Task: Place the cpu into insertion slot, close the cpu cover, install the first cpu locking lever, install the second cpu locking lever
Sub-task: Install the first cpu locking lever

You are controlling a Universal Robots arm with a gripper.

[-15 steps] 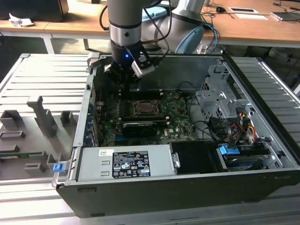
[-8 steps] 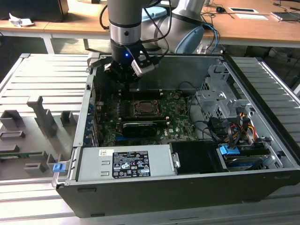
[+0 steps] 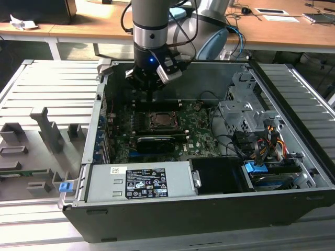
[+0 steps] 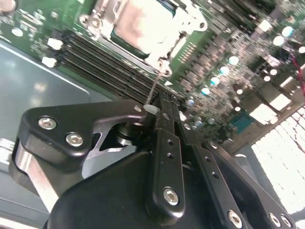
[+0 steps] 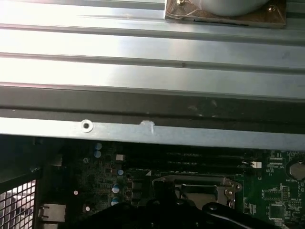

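Observation:
The cpu (image 4: pixel 140 24) lies with its silver face up in the insertion slot (image 3: pixel 140 121) on the green motherboard. The cpu cover (image 4: pixel 190 21) is down flat around the chip. From the socket's corner a thin wire locking lever (image 4: pixel 156 88) rises to my gripper (image 4: pixel 159 105). The black fingers are shut together, and the lever's pale end rests against the side of one fingertip (image 4: pixel 164 119). In the exterior view my gripper (image 3: pixel 149 89) hangs just behind the socket, near the case's back wall. The first wrist view shows the socket (image 5: pixel 200 188) beyond the gripper's dark body.
A black expansion card (image 3: pixel 154 141) lies just in front of the socket, and memory slots (image 4: pixel 105 62) run beside it. The power supply (image 3: pixel 138 183) fills the case's near side. The drive cage (image 3: pixel 246 112) and cables (image 3: pixel 261 141) sit at the exterior view's right.

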